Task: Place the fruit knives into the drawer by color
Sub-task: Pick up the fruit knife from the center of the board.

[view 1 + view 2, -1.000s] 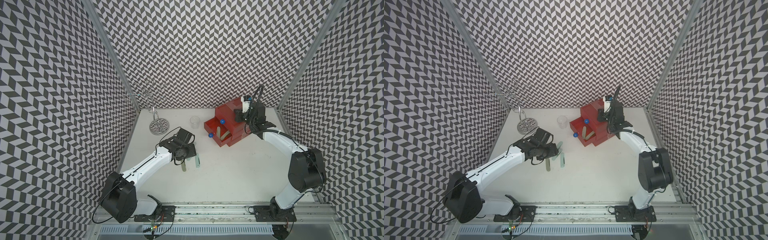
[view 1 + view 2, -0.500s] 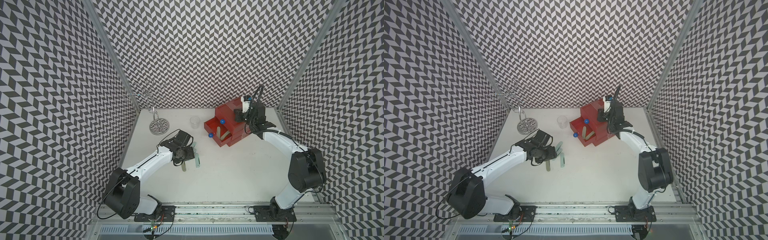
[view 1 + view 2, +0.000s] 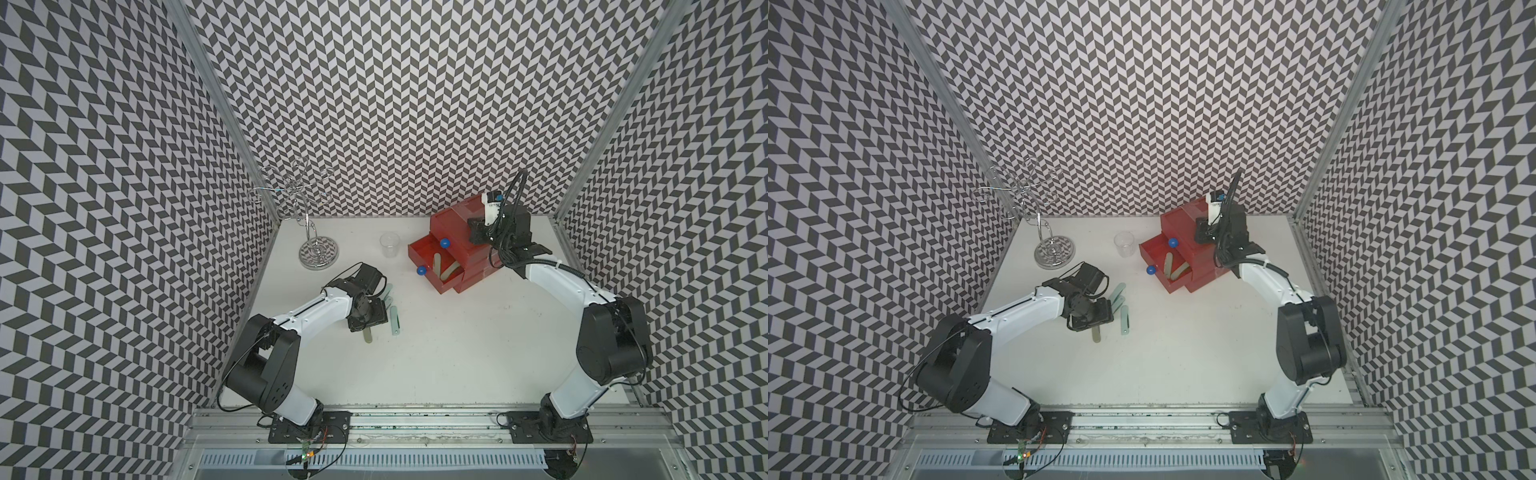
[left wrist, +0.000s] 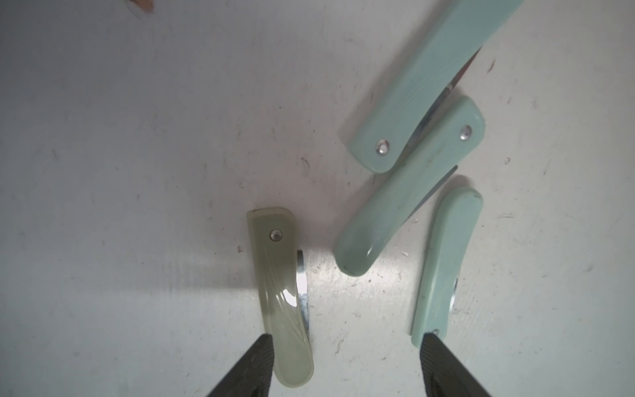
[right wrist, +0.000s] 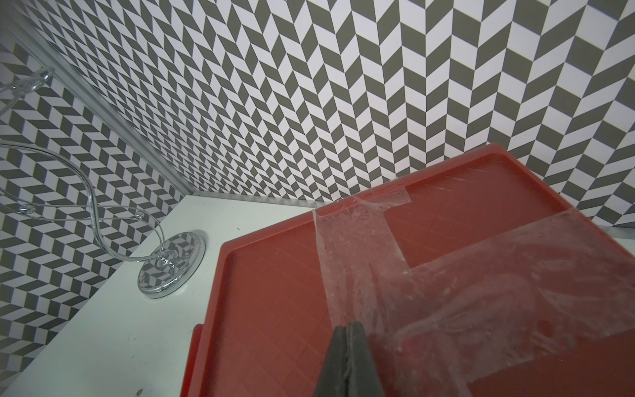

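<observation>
So the fruit knives not yet put away are out on the white surface (image 3: 457, 353), on the left arm's side: one grey-olive knife (image 4: 280, 295) and three pale mint knives (image 4: 429, 79) (image 4: 405, 192) (image 4: 446, 261). All of them lie flat with a sliver of metal blade showing along one edge. Two of the mint ones touch at their ends, the third lies just beside them, and the olive one sits a bit apart from that bunch. The left jaws hang right over them, spread wide and holding nothing. The olive knife lies just inside one of the black fingers (image 4: 254, 371), and the tip of a mint knife is right at the other finger. In both top views you can see the olive one (image 3: 368, 334) (image 3: 1097, 334) poking out from under the wrist. Well apart, towards the back, sits the red drawer box (image 3: 453, 226) with one drawer pulled out, blue knobs (image 3: 445, 242) (image 3: 420, 270) showing. Two greenish-olive knives (image 3: 441, 262) lie in a V in that drawer, and I honestly can't tell which level. The right jaws are pressed together, empty, just over the box's top with the clear tape (image 5: 360, 257); can't tell if they touch it. Near the box stands a clear cup (image 3: 389, 243), and well off to the left a chrome wire stand (image 3: 318, 251).
</observation>
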Available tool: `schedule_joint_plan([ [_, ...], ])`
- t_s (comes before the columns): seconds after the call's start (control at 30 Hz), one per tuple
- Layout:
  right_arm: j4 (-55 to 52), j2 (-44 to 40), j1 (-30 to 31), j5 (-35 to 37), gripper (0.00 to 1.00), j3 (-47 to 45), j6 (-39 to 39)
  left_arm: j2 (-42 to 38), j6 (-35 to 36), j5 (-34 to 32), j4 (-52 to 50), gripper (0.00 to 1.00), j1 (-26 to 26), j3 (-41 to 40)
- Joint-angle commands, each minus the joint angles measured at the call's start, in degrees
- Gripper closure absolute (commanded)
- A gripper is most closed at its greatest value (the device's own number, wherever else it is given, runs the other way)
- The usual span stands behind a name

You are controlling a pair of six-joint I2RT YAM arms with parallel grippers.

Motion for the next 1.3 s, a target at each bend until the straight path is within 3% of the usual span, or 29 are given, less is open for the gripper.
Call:
schedule_joint_plan([
  [0.0,-20.98,10.79,0.64,-1.61,1.00,-7.31,2.01,0.82,1.63,0.20,-0.30,0.32,1.20,-0.32],
  [0.53,-21.07,11.06,0.68,-1.07,1.00,-7.23,2.08,6.91,7.29,0.81,-6.07,0.35,3.94,3.16],
  [0.83,-20.99,11.09,0.65,-1.11,1.00,-7.27,2.08,8.71,7.90,1.23,-6.64,0.45,4.20,3.40],
  [1.27,-20.90,11.25,0.70,-1.28,1.00,-7.21,2.08,10.96,6.48,-4.08,-8.78,0.50,3.13,4.87],
])
